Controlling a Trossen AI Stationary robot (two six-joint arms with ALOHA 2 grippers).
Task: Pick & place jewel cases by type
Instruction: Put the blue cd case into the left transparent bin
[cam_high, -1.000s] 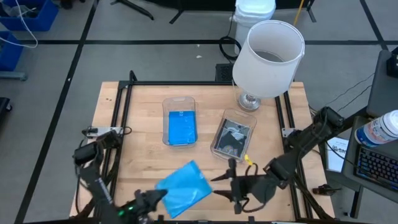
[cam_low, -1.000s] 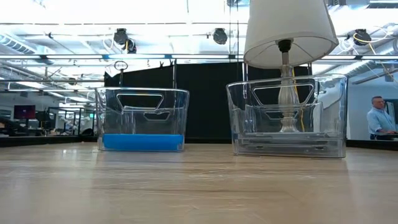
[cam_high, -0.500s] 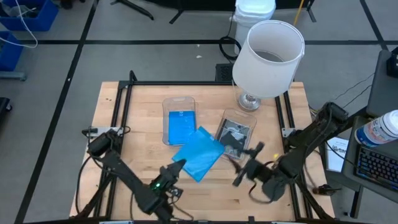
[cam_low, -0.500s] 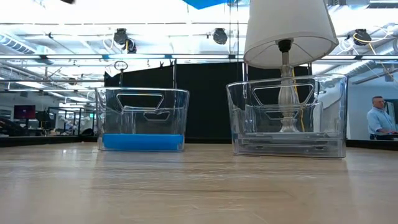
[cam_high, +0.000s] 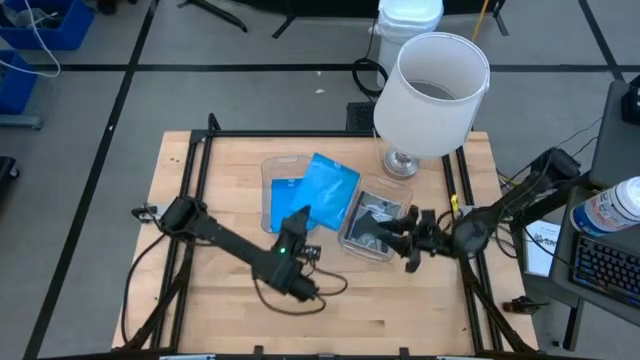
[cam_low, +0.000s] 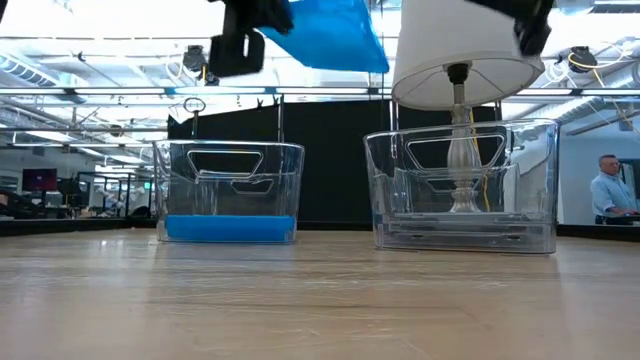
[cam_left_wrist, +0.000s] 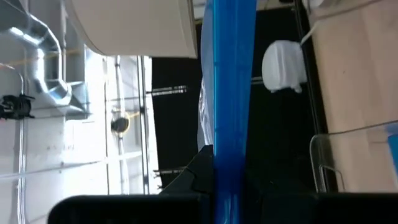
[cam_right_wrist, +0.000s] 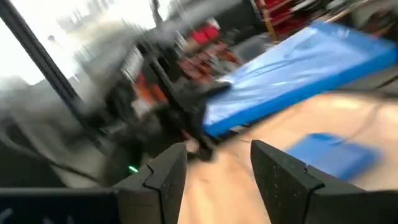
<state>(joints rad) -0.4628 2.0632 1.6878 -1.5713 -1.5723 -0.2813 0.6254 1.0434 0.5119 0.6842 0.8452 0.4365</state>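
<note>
Blue jewel case (cam_high: 331, 190) rides clamped in the left gripper (cam_high: 299, 221), high over the gap between the two clear bins (cam_high: 289, 196); let go here, it could land in the bin of clear cases (cam_high: 377, 221) or strike a rim, since it overhangs both; the right gripper (cam_high: 405, 232) hovers over that bin with fingers parted, holding nothing; its wrist view is smeared, and the low view crops both grippers.

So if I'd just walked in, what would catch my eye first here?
Probably the bright blue jewel case, held in the air by the left gripper above the two clear bins. Then the big white lamp at the table's far edge, by the right-hand bin.
</note>
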